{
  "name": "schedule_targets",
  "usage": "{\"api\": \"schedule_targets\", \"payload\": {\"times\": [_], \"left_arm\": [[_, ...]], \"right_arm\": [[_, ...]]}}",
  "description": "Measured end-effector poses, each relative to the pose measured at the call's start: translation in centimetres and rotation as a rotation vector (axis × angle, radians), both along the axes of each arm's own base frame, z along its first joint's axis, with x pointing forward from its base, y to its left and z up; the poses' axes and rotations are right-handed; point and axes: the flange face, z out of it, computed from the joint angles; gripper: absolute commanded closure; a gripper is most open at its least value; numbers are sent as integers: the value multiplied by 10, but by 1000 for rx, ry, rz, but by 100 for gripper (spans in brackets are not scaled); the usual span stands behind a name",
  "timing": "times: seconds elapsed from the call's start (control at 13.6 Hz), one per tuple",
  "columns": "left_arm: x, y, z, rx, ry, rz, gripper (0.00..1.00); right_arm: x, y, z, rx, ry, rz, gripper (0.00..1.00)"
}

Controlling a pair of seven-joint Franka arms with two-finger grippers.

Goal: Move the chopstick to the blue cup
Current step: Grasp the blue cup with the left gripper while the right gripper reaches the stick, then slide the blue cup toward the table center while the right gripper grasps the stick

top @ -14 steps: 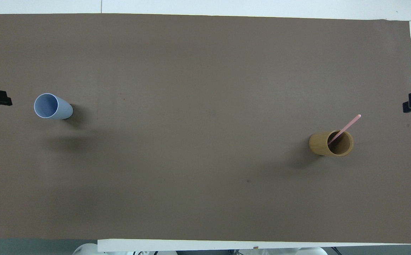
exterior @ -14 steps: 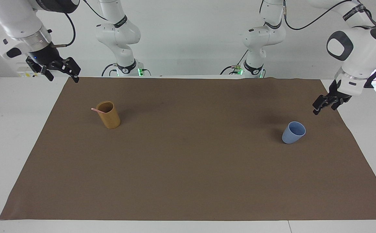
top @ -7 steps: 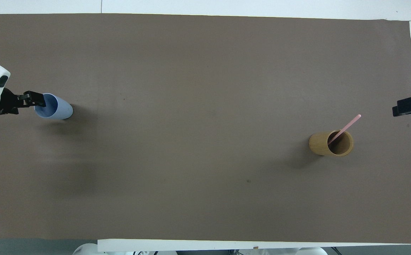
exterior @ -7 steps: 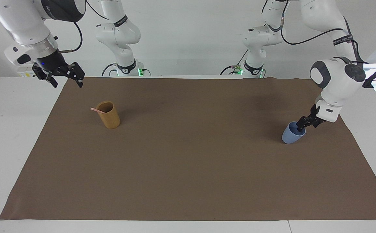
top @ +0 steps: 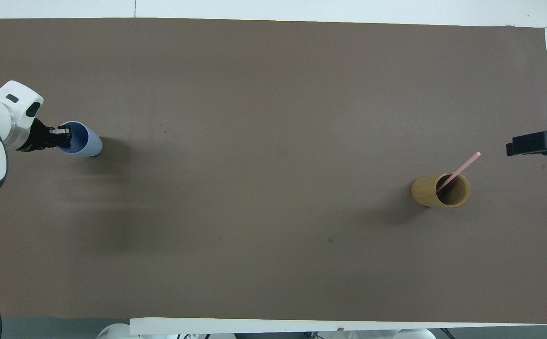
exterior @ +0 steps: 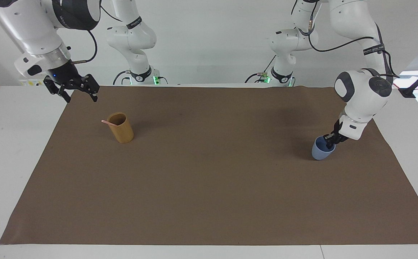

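Note:
The blue cup (exterior: 321, 151) stands on the brown mat toward the left arm's end of the table. My left gripper (exterior: 329, 141) is down at the cup's rim, fingers closed across the rim wall, one inside the cup. In the overhead view the left gripper (top: 62, 138) meets the blue cup (top: 84, 142) at its rim. The pink chopstick (exterior: 106, 122) leans in the tan holder (exterior: 121, 128) toward the right arm's end; its tip sticks out (top: 464, 165). My right gripper (exterior: 79, 95) is open and empty in the air over the mat's edge beside the holder.
The tan holder (top: 440, 191) stands upright on the brown mat (exterior: 209, 187). Bare white table borders the mat at both ends. The right gripper (top: 518, 144) shows at the edge of the overhead view, just past the chopstick's tip.
My left gripper came down onto the blue cup's rim and the cup shifted slightly toward the table's middle. My right gripper moved lower and closer to the tan holder.

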Motion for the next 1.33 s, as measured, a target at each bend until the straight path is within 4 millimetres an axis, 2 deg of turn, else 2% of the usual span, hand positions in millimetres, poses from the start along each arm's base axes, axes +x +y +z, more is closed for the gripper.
{"api": "schedule_targets", "payload": {"times": [0.15, 0.22, 0.3, 0.52, 0.59, 0.66, 0.74, 0.81, 0.89, 0.96, 1.11, 1.25, 1.33], "left_arm": [[0, -39, 5, -4, -13, -17, 100], [-2, -70, 9, -9, -23, -10, 100], [-7, -110, 13, -16, -32, -3, 100], [-41, -216, 18, -33, -37, -17, 100], [-52, -238, 16, -35, -32, -24, 100], [-61, -255, 12, -33, -25, -30, 93], [-66, -265, 6, -29, -16, -40, 73], [-69, -270, 1, -26, -8, -47, 33], [-69, -271, -2, -23, -4, -49, 9], [-68, -270, -3, -22, -3, -47, 1], [-66, -268, 0, -24, -8, -41, 0], [-55, -260, 16, -39, -38, -21, 0], [-47, -252, 32, -52, -63, -1, 0]], "right_arm": [[1, 5, -17, 33, -3, -2, 5], [1, 6, -26, 41, 0, 7, 7], [1, 6, -33, 45, -4, 17, 9], [5, 8, -58, 56, -23, 33, 20], [7, 10, -70, 60, -29, 38, 25], [10, 17, -86, 67, -33, 53, 27], [14, 27, -101, 70, -34, 70, 28], [18, 37, -116, 69, -28, 86, 28], [21, 44, -127, 68, -18, 97, 28], [22, 46, -132, 68, -10, 107, 28], [22, 40, -133, 67, -8, 160, 28], [16, 19, -134, 73, 18, 190, 28], [13, 9, -135, 77, 32, 191, 28]]}}
